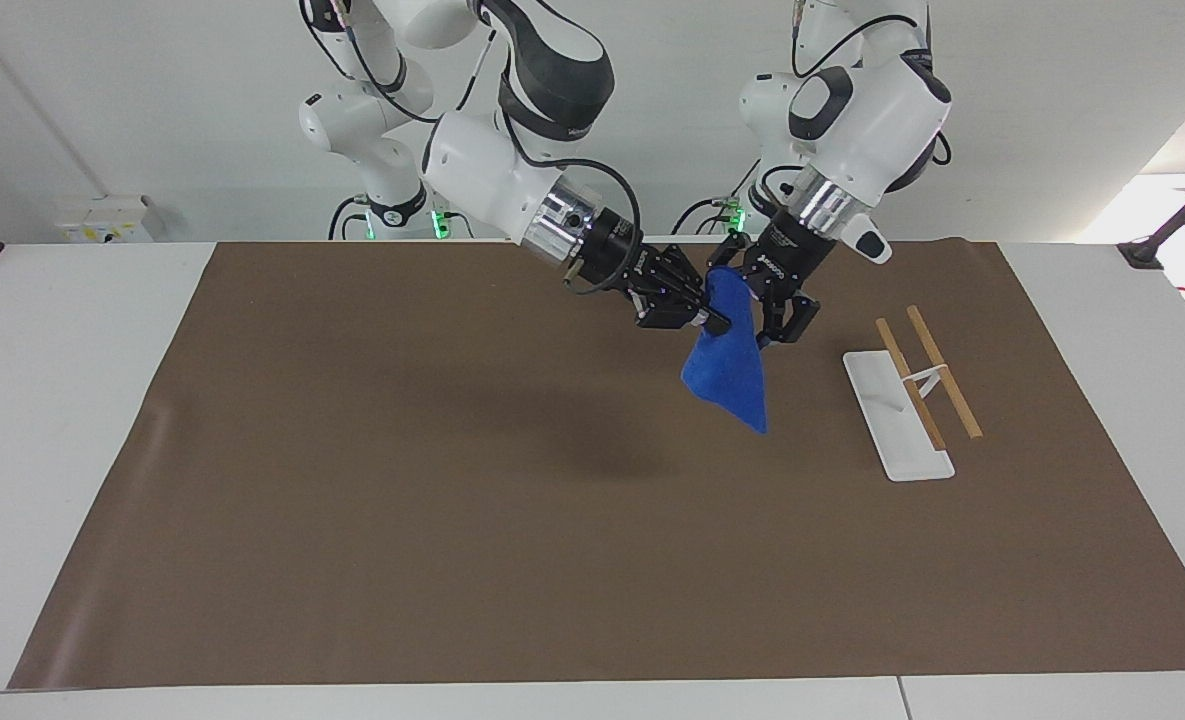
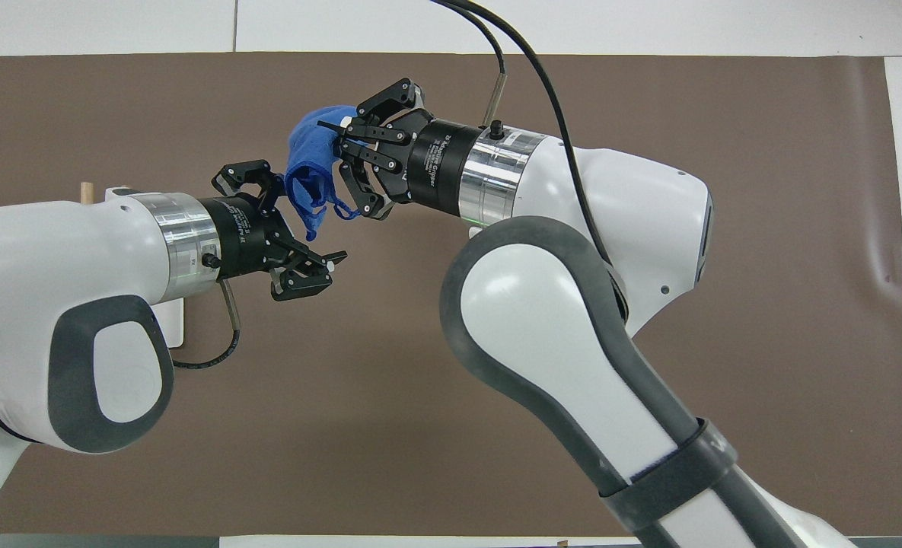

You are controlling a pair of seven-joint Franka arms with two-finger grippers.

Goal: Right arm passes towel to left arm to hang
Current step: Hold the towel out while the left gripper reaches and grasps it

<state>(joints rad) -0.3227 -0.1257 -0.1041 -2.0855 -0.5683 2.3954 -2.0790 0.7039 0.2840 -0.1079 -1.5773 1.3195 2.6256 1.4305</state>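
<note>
Upper centre of frame: right pincer (image 1: 697,317) clenched on towel (image 1: 729,365), dangling it clear of surface so released left pincer (image 1: 770,318) could straddle it

Towel (image 1: 727,368) between both hands, midair

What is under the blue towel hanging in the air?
Only the brown mat lies under the towel. The right gripper holds it up there, and the open left gripper is at its upper edge. The towel hangs above the mat.
</note>
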